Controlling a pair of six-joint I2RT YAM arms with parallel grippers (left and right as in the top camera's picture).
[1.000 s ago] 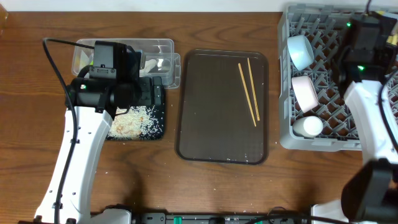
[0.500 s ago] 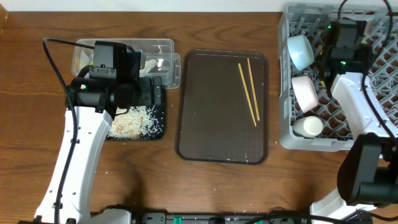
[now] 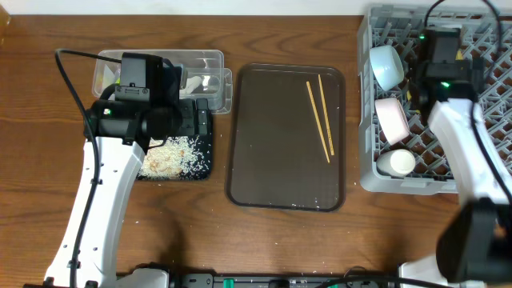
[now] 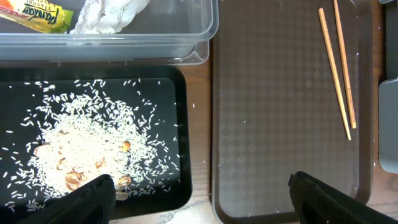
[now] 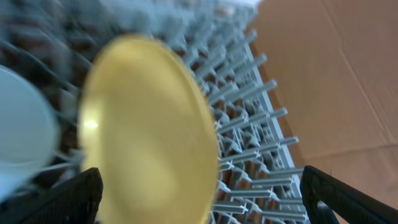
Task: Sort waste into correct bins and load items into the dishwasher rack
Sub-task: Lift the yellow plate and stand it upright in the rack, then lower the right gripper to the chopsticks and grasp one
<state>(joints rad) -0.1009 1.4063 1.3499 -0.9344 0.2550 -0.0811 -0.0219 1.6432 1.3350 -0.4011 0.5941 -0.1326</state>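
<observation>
My right gripper (image 5: 199, 193) hangs open over the grey dishwasher rack (image 3: 416, 186), its jaws spread wide. A round yellow plate (image 5: 143, 124) stands on edge among the rack's pegs, close below it and blurred. The right finger is well clear of the plate. The rack also holds a light-blue bowl (image 3: 386, 66), a pale pink bowl (image 3: 392, 118) and a white cup (image 3: 396, 163). Two chopsticks (image 3: 320, 120) lie on the brown tray (image 3: 272, 144). My left gripper (image 4: 202, 193) is open and empty above the black tray (image 4: 177, 186), which carries rice scraps (image 4: 81, 149).
The clear container (image 4: 124, 43) behind the black tray holds the yellow-green wrapper (image 4: 40, 15) and crumpled white paper (image 4: 109, 15). A few stray grains lie on the brown tray and on the wooden table. My right arm hides the plate in the overhead view.
My right gripper has gone from shut to wide open, letting go of the yellow plate in the rack, and its wrist has shifted left. The left arm has not moved.
</observation>
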